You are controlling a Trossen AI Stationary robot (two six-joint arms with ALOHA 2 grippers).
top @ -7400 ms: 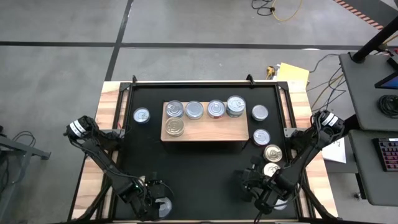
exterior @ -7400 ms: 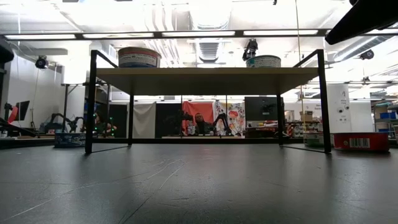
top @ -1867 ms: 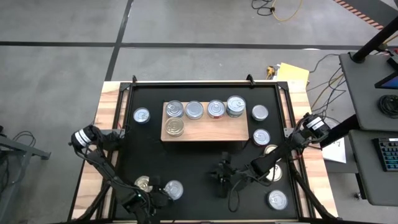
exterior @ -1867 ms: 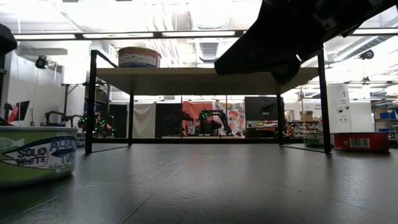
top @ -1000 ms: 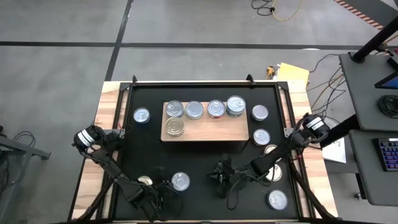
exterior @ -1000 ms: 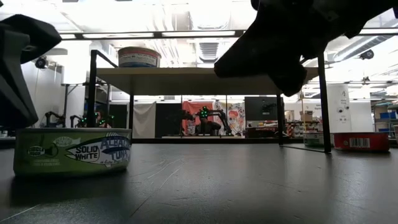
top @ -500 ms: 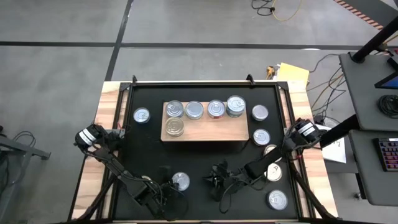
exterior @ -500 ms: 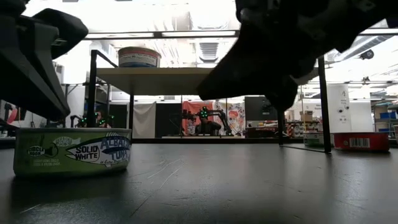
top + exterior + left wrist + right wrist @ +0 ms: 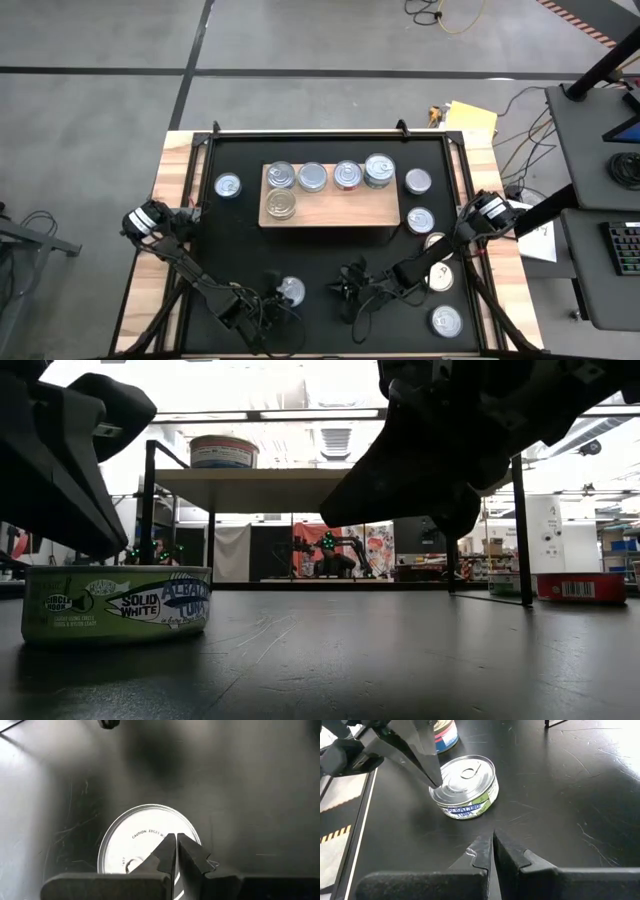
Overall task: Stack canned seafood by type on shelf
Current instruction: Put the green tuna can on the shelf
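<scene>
A tuna can [image 9: 291,291] with a silver pull-tab lid and a green-and-blue side label [image 9: 115,605] stands upright on the black mat, near the table's near edge. My left gripper [image 9: 277,290] is shut, with its tips at the can's lid [image 9: 145,837]. My right gripper [image 9: 492,837] is shut and hovers to the can's right [image 9: 345,290], clear of the can and the mat. The light-wood shelf [image 9: 340,212] stands farther back with several cans along its far edge and one at its near left. My left gripper sets its shut fingertips [image 9: 435,782] on the can's lid just inside the rim [image 9: 442,790], on the side toward the table's near edge. The fingers slant down from the near left. The can stands flat on the mat.
Loose cans stand on the mat: one left of the shelf [image 9: 228,185], several along the right side [image 9: 420,220], and one at the near right [image 9: 446,321]. In the low view the shelf's black legs [image 9: 148,525] rise behind the can. Bare mat lies between the shelf and the grippers.
My left gripper has moved toward the table's right, onto the tuna can, and has rolled about its own line. My right gripper has come down a little. The can has stayed where it was.
</scene>
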